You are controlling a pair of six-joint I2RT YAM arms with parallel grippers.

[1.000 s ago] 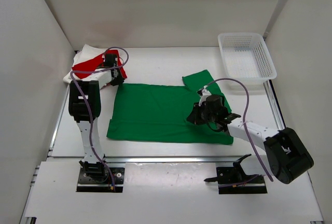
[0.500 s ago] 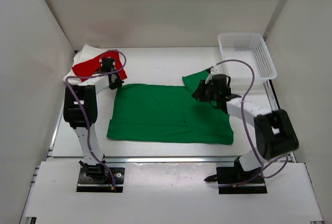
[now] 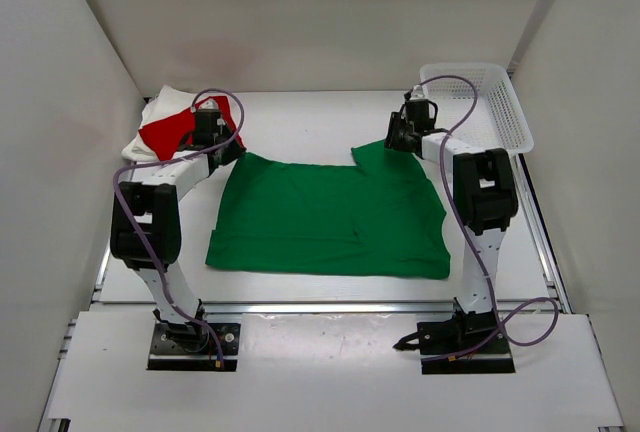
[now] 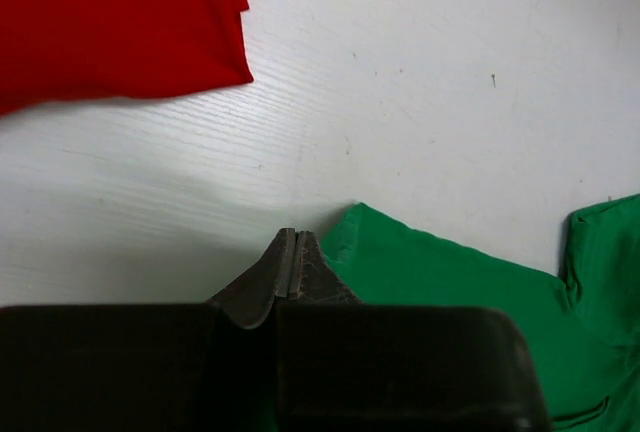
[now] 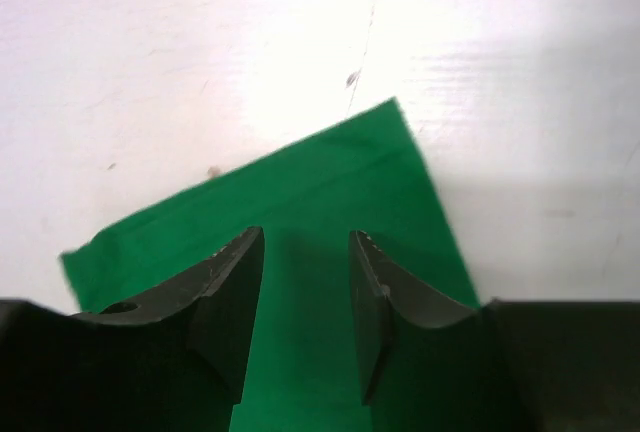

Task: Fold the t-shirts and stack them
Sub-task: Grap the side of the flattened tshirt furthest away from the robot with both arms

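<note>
Lying beneath parted, empty right claw (image 5: 304, 242), green t-shirt (image 5: 300, 177); left claw (image 4: 290, 247) closed on its corner.

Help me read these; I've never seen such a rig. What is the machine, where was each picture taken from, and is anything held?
These are two robot arms bolted to a white table: the left arm and the right arm. The wide picture comes from a fixed camera above and behind them; the close-ups come from a camera on each wrist. A green t-shirt lies spread flat, with a red t-shirt and a white t-shirt heaped at the far left and a white mesh basket at the far right. The left gripper is shut at the green shirt's far-left corner, pinching the cloth. The right gripper is open above the far-right sleeve, holding nothing.
</note>
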